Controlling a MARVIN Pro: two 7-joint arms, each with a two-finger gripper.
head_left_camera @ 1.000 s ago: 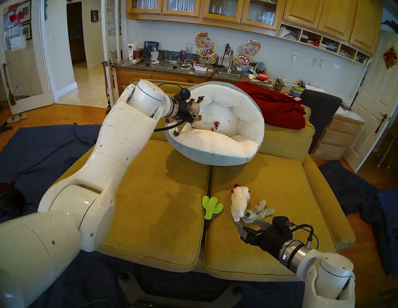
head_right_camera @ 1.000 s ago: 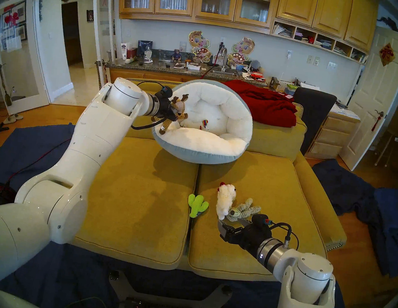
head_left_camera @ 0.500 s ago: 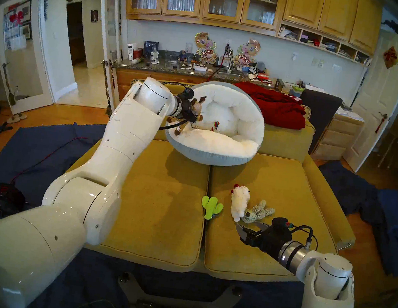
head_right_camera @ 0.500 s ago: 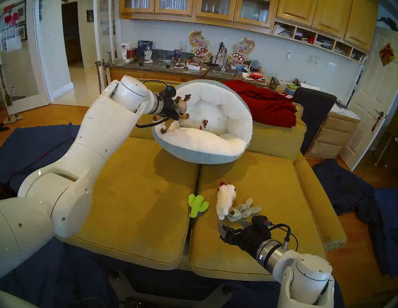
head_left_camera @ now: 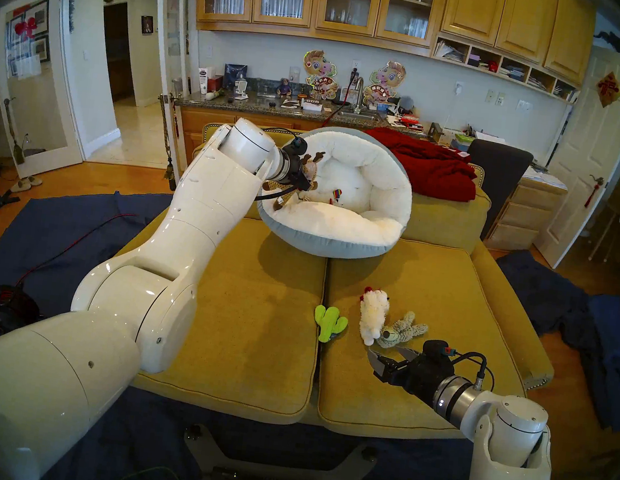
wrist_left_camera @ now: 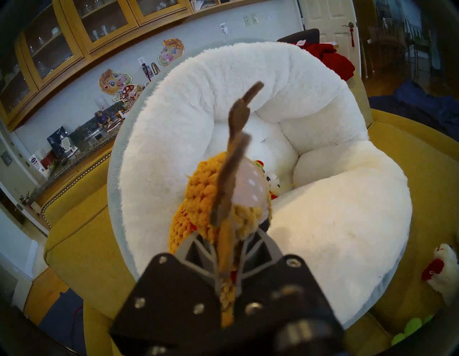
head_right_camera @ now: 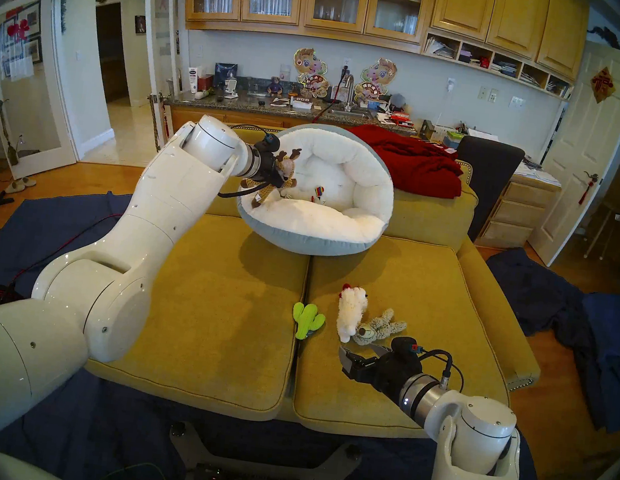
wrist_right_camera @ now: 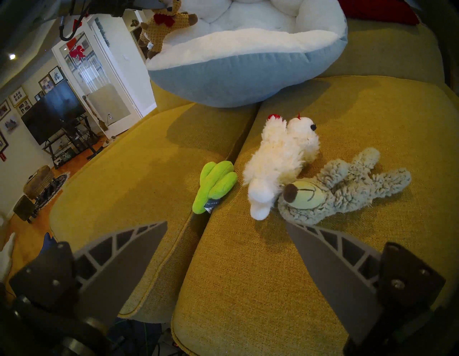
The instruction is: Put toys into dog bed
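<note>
My left gripper [head_left_camera: 304, 181] is shut on the brown knitted reindeer [head_left_camera: 311, 168] and holds it over the left rim of the dog bed [head_left_camera: 341, 222], a fluffy white cushion with a grey-blue outside. Its legs dangle onto the rim [wrist_right_camera: 159, 29]. A small white-and-rainbow toy [head_left_camera: 336, 195] lies inside the bed. On the sofa seat lie a green cactus [head_left_camera: 328, 320], a fluffy white animal [head_left_camera: 371, 314] and a shaggy grey animal [head_left_camera: 402, 331]. My right gripper [head_left_camera: 390, 352] is open just in front of the grey animal [wrist_right_camera: 335, 189], touching nothing.
The bed leans against the mustard sofa's backrest [head_left_camera: 446, 211], with a red blanket [head_left_camera: 432, 167] behind it. A seam [head_left_camera: 318, 350] splits the two seat cushions. Dark blue sheets [head_left_camera: 51, 227] cover the floor around the sofa, with a red cable [head_left_camera: 69, 245] on the left.
My left arm has carried the reindeer to the right and a little lower, further over the bed's rim. The right arm and the toys on the sofa have stayed put.
</note>
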